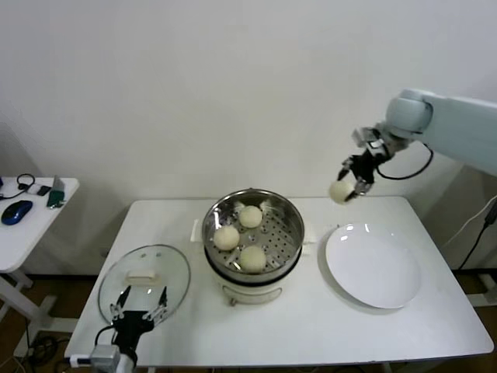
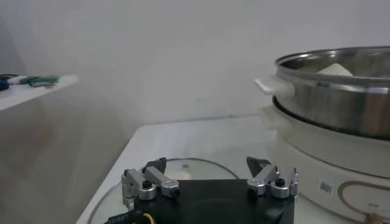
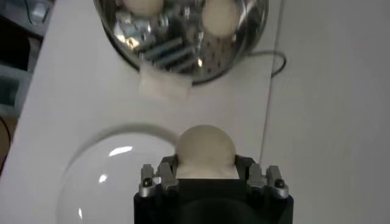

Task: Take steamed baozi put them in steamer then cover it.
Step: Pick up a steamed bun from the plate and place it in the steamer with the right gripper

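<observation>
The steamer (image 1: 253, 233) is polished steel, mirror-bright on its rim and outer wall, with a perforated metal tray inside and a smooth white plastic base. The steamed baozi (image 1: 226, 237) look matt, smooth and cream-white, as does the bun (image 3: 205, 149) clamped in the right gripper (image 3: 207, 173). The cover (image 1: 144, 282) is clear glossy glass with a metal rim and a white plastic handle. The plate (image 1: 373, 266) is glossy white. The table (image 1: 326, 326) is smooth matt white. The left gripper (image 2: 210, 181) shows bare metal knuckles on a black matt body.
</observation>
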